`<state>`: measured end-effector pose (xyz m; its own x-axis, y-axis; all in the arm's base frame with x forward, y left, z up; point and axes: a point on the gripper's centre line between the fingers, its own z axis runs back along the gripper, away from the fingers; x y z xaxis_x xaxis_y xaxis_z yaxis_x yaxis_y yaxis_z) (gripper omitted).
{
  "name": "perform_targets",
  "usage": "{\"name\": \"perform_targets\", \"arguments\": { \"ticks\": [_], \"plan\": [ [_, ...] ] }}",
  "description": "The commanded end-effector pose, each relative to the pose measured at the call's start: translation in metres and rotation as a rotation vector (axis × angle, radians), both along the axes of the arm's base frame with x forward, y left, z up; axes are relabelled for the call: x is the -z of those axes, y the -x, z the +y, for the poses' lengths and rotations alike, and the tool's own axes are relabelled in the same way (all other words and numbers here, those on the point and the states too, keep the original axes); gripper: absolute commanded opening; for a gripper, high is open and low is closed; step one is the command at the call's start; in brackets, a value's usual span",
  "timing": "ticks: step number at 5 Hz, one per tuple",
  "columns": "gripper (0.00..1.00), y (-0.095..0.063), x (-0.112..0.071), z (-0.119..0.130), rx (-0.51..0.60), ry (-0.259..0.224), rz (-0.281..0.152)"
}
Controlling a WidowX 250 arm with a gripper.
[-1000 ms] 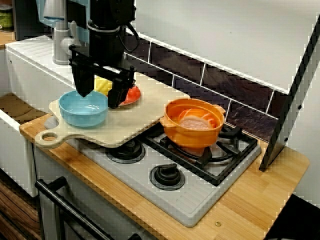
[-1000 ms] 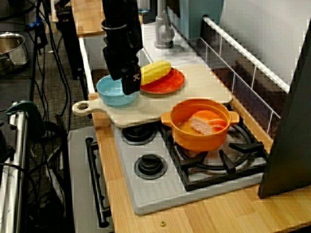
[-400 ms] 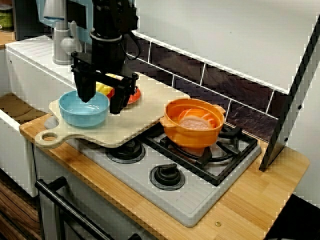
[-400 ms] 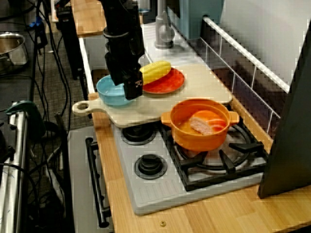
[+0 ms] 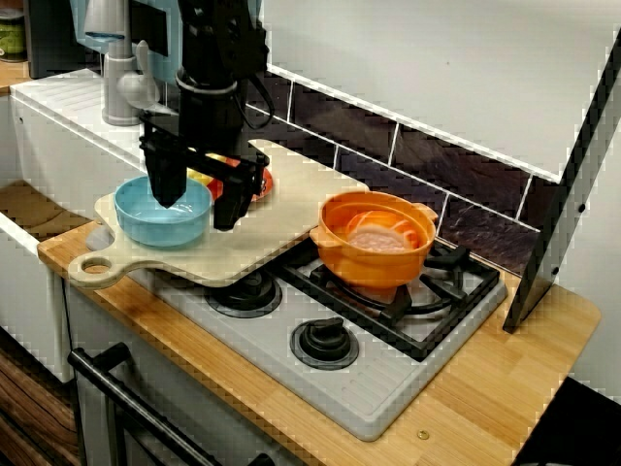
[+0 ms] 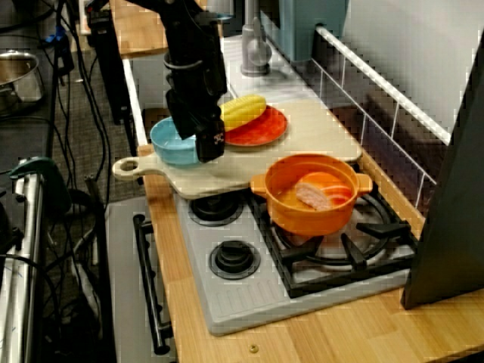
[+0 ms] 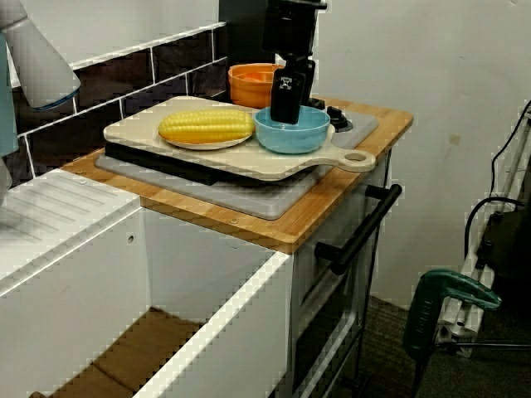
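Since a second ago the claw [image 5: 194,209] has come lower.

In the front view the claw stands wide open and holds nothing. One finger hangs inside the bowl and the other is outside it, over the board [image 5: 262,243], so the bowl's wall lies between them. That spread is far wider than the wall's thickness. The bowl sits on the board's handle end. The plate is farther back on the board, and a little of the corn [image 5: 202,173] shows behind the arm. One pot [image 5: 374,262] stands off the board's far end, on the stove [image 5: 369,388].

In the view from the stove end the claw [image 6: 198,144] is upright over the bowl [image 6: 168,147], and its outer finger is just beside the rim. The plate [image 6: 261,132] carries one corn [image 6: 242,111] cob, which likely keeps it from rolling. The board [image 6: 318,132] bridges the burners, probably for a flat rest.

In the view from the sink side only one finger of the claw [image 7: 286,112] shows, at the far rim of the bowl [image 7: 290,139]; I cannot tell whether it is inside or beyond. Counted here: one bowl, one corn [image 7: 206,126], one pot [image 7: 249,83] and one board [image 7: 141,128] on the wooden surface [image 7: 274,236]
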<state>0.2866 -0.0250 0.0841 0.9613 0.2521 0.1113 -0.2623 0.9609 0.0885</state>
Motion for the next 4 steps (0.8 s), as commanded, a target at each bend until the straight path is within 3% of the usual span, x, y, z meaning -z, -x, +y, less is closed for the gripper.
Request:
{"name": "perform_targets", "arguments": {
  "ticks": [1,2,4],
  "plan": [
    [1.0,-0.0055,-0.0024,0.001,0.003,-0.004,-0.013],
    [0.0,-0.0084,-0.0028,0.0031,-0.002,0.002,-0.011],
    [0.0,-0.0133,-0.0053,0.0062,-0.007,0.005,-0.007]
  ]
}}
